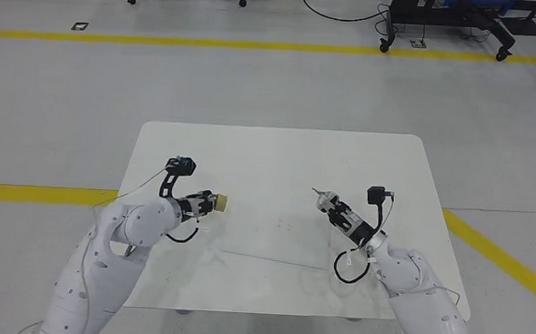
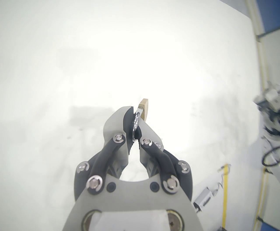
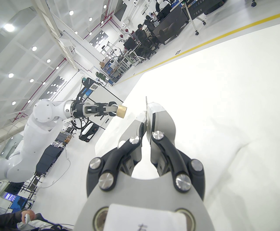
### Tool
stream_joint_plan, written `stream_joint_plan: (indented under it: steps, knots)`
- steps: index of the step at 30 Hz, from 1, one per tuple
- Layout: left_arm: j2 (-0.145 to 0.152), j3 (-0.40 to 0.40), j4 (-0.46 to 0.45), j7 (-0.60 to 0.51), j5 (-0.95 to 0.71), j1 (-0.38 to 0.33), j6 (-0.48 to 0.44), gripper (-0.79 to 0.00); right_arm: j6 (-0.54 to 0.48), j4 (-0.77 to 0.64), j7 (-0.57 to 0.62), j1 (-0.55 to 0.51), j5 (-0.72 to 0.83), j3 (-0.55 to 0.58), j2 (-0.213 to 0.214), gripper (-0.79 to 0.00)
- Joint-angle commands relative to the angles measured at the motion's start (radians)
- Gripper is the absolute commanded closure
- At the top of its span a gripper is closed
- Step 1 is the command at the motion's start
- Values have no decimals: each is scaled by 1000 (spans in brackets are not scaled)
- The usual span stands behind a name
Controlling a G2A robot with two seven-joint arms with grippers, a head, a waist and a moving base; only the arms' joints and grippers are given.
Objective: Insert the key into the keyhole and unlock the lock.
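Looking at the left wrist view, you find the left gripper (image 2: 136, 117) closed firmly on the lock (image 2: 144, 108). Its two fingers pinch the silver shackle (image 2: 135, 123) between the dark pads. The brass body stands out beyond the fingertips and does not touch them.

In the right wrist view, the right gripper (image 3: 148, 111) is closed as well, and it grips the key (image 3: 146, 102). The head of the key sits flat between the two fingers, and the thin blade sticks out past the tips.

From the top view you can place both things over the white table (image 1: 277, 158). The lock is on the left part of the table, at the end of the left arm, and its brass body is turned toward the right arm. The key is on the right part, at the end of the right arm, and its blade points toward the left and a little to the far side. Lock and key are well apart, with bare tabletop between them, and the key is not in the lock. The right wrist view shows the same thing: the brass body faces the key across the gap, near the table's left edge.

On the floor beyond the table runs a yellow line (image 1: 256, 46).
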Motion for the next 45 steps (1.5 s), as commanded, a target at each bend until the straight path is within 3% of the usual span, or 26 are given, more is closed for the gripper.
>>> stream_joint_plan:
  steps: [1,5,9,19,24,28,31,37,45]
  knots:
    - [-11,50,49,6,-52,-36,-82,0,0,0,0,0,0,0,0,0]
    - [-39,144,104,73,-66,-124,-139,0,0,0,0,0,0,0,0,0]
    - [-53,172,119,167,-71,-160,-171,0,0,0,0,0,0,0,0,0]
    - [-54,174,119,164,-84,-158,-180,0,0,0,0,0,0,0,0,0]
    - [-61,171,152,347,-114,-96,-216,0,80,-4,-63,13,115,5,-14,0]
    - [-84,177,222,485,-333,-74,-379,0,173,-9,-55,35,247,-17,-32,0]
    - [-108,208,311,434,-583,-97,-571,0,227,-31,-28,39,331,-30,-42,0]
    - [-159,318,465,392,-645,-205,-640,0,261,-72,36,38,469,-31,-54,0]
    - [-199,372,590,403,-646,-279,-676,0,271,-138,191,13,597,-18,-55,0]
